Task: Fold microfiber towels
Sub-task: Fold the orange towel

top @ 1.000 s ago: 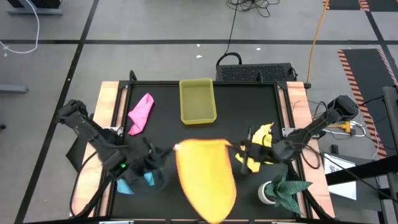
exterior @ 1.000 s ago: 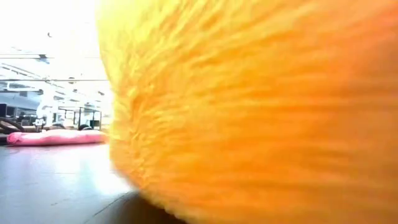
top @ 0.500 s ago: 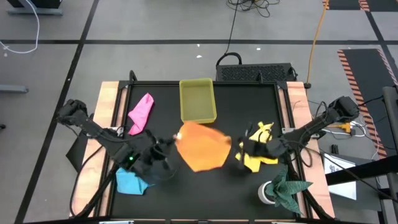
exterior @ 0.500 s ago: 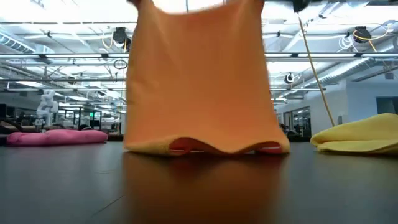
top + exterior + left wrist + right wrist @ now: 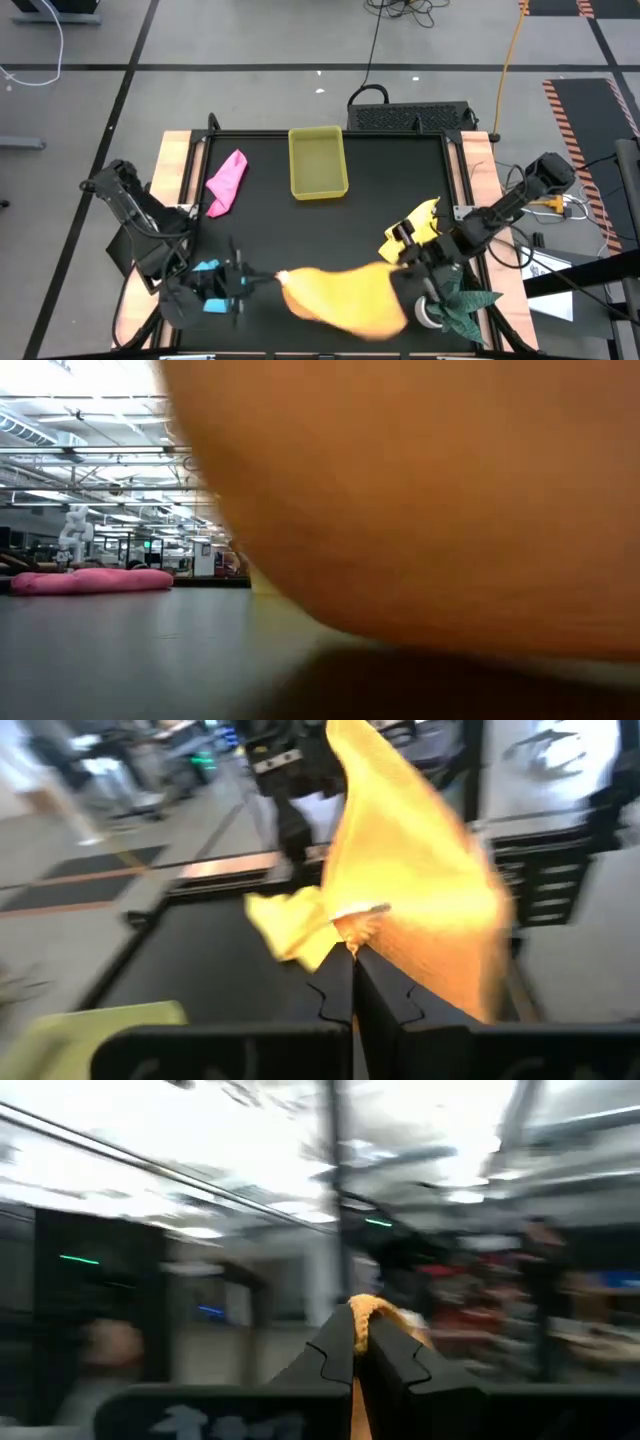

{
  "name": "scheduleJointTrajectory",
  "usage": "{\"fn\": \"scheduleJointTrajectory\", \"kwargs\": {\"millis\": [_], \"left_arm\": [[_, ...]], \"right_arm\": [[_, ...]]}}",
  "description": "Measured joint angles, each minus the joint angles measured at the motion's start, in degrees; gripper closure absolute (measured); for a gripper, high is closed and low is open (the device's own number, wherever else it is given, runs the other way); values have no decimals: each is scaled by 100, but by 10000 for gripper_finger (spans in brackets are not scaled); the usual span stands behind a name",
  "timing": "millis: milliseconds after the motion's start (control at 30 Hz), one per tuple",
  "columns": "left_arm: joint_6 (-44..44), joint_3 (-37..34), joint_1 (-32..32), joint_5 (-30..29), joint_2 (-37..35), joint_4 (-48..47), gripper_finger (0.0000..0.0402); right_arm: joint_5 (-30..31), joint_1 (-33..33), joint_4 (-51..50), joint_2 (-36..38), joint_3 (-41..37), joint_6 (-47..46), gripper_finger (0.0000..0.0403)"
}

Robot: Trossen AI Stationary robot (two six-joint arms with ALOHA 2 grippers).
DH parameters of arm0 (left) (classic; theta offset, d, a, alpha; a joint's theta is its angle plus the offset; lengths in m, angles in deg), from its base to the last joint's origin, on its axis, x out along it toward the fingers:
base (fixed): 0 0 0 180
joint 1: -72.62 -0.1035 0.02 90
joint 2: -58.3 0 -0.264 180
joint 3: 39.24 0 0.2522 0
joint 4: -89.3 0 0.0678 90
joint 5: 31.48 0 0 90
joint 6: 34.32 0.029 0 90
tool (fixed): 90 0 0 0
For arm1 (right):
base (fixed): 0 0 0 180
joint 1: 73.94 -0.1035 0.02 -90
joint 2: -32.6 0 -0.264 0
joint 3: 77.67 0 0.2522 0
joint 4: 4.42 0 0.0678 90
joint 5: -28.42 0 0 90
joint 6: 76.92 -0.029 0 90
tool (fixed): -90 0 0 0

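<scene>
An orange microfiber towel [image 5: 343,295] is stretched in the air between my two grippers near the table's near edge, and it fills most of the low view [image 5: 430,500]. My left gripper [image 5: 277,279] is shut on its left end, my right gripper [image 5: 400,276] on its right end. A crumpled yellow towel [image 5: 414,232] lies beside the right arm. A pink towel [image 5: 226,181] lies at the far left. A light blue towel [image 5: 207,272] shows partly under the left arm. My left gripper pinches a hemmed corner of the orange towel [image 5: 362,916] between its two shut fingers, which come nearly level from the table's left. The cloth billows away beyond the fingertips. My right gripper pinches a small bunch of the orange towel's edge [image 5: 364,1313] at its fingertips, the fingers tipped upward. The rest of the cloth is hidden behind the fingers in the wrist view.
A translucent yellow tray [image 5: 318,162] stands at the far middle of the black mat. A green-leaved plant stands at the near right corner in a small white pot [image 5: 428,310].
Both grippers first lifted the orange towel so that it hung with its lower edge on the table, then came toward the near edge. The towel has swung out toward the near edge, in front of the low camera. My right gripper has tipped upward.
</scene>
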Motion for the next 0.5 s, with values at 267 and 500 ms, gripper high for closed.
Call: {"fn": "scheduleJointTrajectory", "kwargs": {"millis": [267, 500], "left_arm": [[-1151, -682, -937, -482, 37, -1477, 399], [-1268, -1634, -1723, -927, 37, -1487, 399]], "right_arm": [[1775, 792, -1920, -2, 0, 483, 403], [2133, 1527, -3272, -26, 0, -81, 403]]}}
